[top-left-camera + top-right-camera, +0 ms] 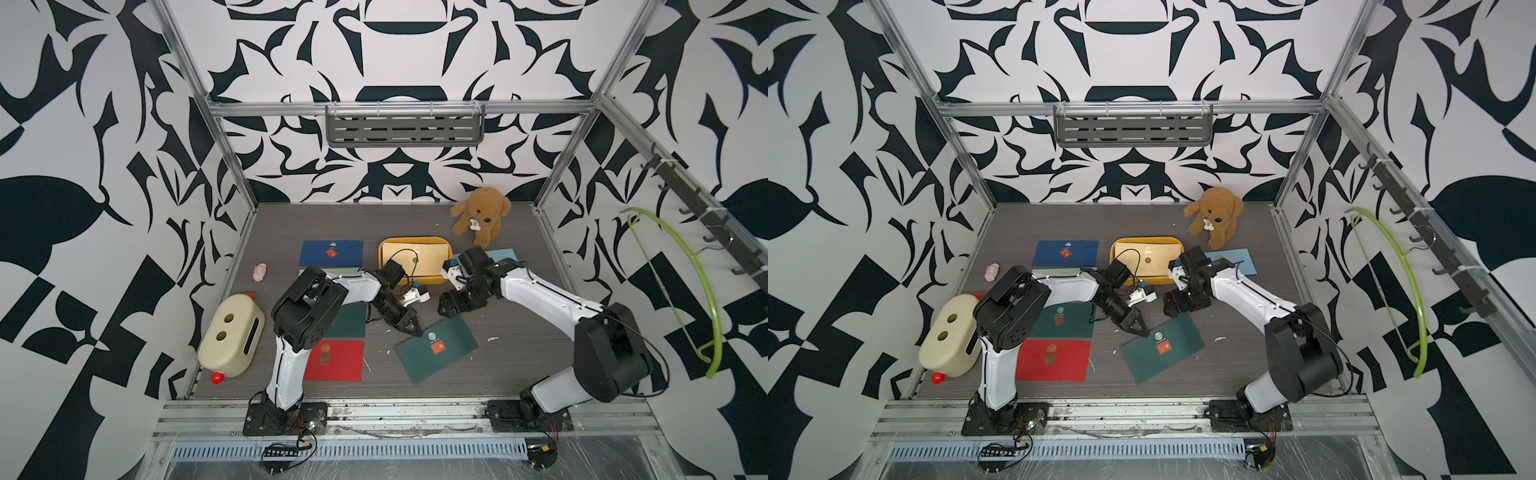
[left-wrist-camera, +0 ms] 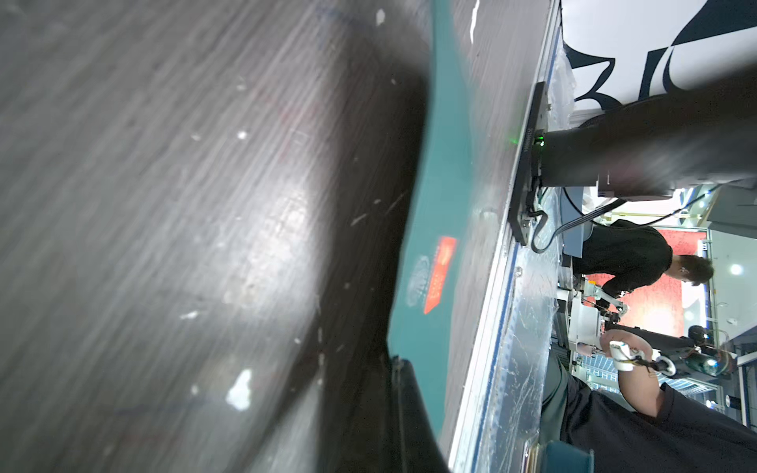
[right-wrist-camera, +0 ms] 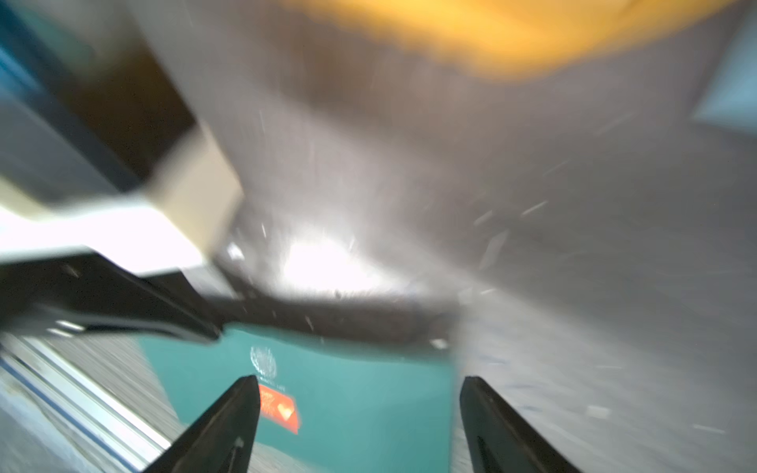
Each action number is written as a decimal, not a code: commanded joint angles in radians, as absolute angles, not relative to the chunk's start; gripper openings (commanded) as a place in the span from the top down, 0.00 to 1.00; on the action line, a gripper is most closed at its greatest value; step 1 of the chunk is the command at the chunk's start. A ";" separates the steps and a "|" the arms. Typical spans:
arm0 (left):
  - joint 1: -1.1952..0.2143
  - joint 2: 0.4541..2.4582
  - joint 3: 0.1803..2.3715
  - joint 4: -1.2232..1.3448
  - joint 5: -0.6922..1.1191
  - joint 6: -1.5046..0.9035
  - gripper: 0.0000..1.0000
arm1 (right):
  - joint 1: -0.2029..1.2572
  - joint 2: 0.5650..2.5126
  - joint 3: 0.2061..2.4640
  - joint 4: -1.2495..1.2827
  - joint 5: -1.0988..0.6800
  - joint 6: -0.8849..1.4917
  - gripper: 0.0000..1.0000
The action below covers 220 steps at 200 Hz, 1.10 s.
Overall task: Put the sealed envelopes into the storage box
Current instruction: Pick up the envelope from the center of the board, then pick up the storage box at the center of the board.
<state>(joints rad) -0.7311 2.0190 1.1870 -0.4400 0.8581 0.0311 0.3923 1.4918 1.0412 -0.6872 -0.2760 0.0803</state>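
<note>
Pinching a corner of the angled dark green envelope [image 1: 440, 353], left gripper [image 1: 411, 328] clamped tight, edge lifted. Right gripper [image 1: 444, 309] gapes empty above. Next, likely: carry to storage box [image 1: 415, 240].

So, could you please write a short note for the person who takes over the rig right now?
Left claw: shut on a corner of the tilted dark green envelope; that edge is lifted.
Right claw: open, over the same envelope, holding nothing.
Done: one cream envelope lies in the storage box.
To do: the tilted one, then the navy envelope, second dark green envelope, red envelope and light blue envelope, all outside the box.
</note>
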 commanded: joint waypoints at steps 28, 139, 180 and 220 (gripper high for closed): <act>-0.736 1.939 1.175 -0.479 0.810 0.008 1.00 | 0.315 1.580 1.258 -0.740 -0.118 0.229 0.32; -0.737 1.814 1.200 -0.615 0.724 0.026 1.00 | 0.315 1.847 1.405 -0.632 -0.066 0.401 0.41; -0.736 1.790 1.190 -0.623 0.718 0.019 1.00 | 0.312 1.846 1.421 -0.614 -0.066 0.421 0.43; -0.735 1.738 1.194 -0.647 0.700 0.020 1.00 | 0.301 1.924 1.483 -0.635 -0.081 0.418 0.57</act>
<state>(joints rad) -0.7345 1.7927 1.1870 -0.5999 0.7116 0.0074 0.3069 1.8950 1.4216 -0.6304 -0.0780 0.4103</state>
